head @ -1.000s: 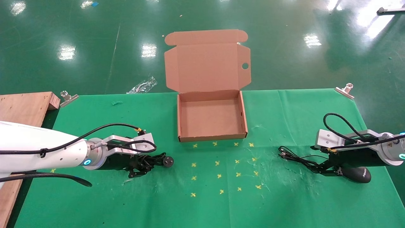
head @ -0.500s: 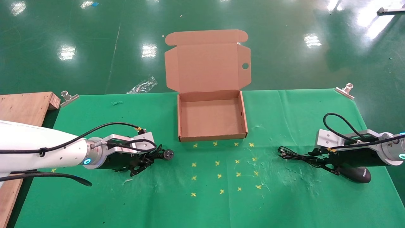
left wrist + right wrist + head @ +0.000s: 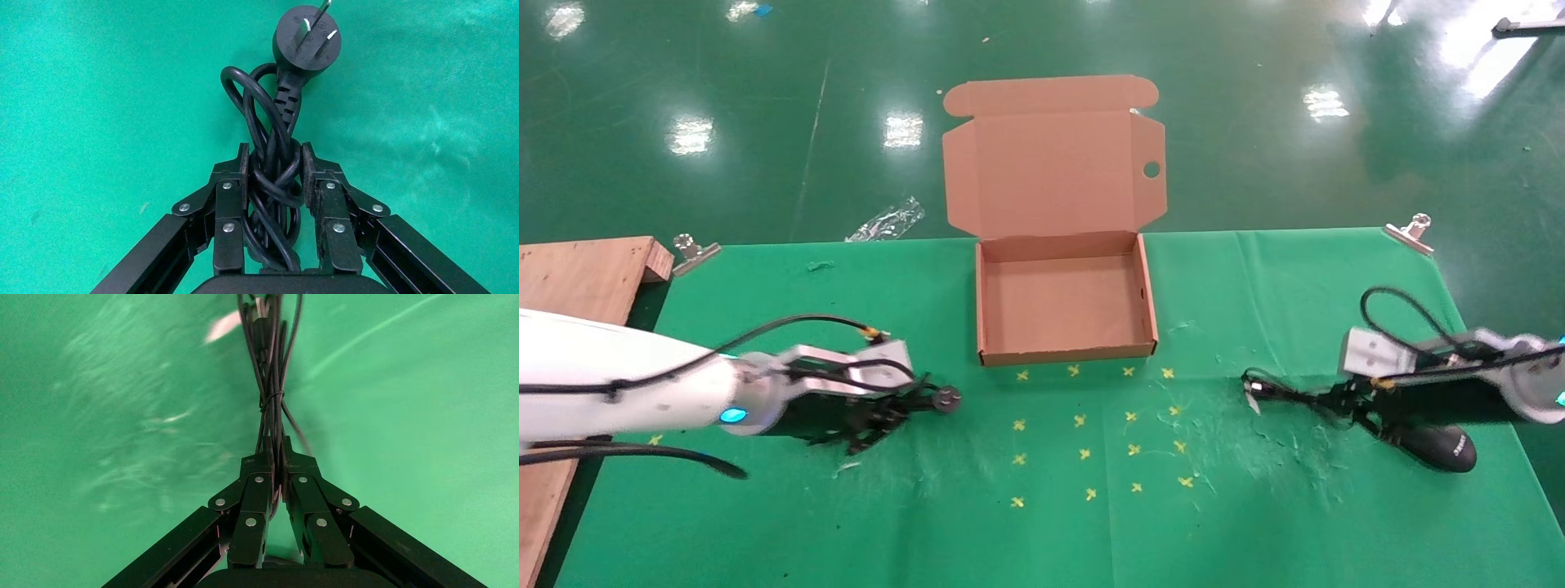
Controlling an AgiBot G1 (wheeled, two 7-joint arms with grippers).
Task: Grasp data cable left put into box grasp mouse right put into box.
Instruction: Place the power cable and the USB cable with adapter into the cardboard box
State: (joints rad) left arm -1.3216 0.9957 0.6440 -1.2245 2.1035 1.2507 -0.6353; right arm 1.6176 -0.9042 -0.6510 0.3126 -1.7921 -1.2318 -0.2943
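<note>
Cable (image 3: 273, 160): thick black twisted bundle

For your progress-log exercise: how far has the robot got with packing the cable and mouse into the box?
Nothing is packed yet: the box stands open and holds nothing. In hand: the left gripper has its jaws clamped on the data cable, plug pointing outward; the right gripper pinches the mouse's wire, while the mouse lies on the table. Left: carrying both to the box.
</note>
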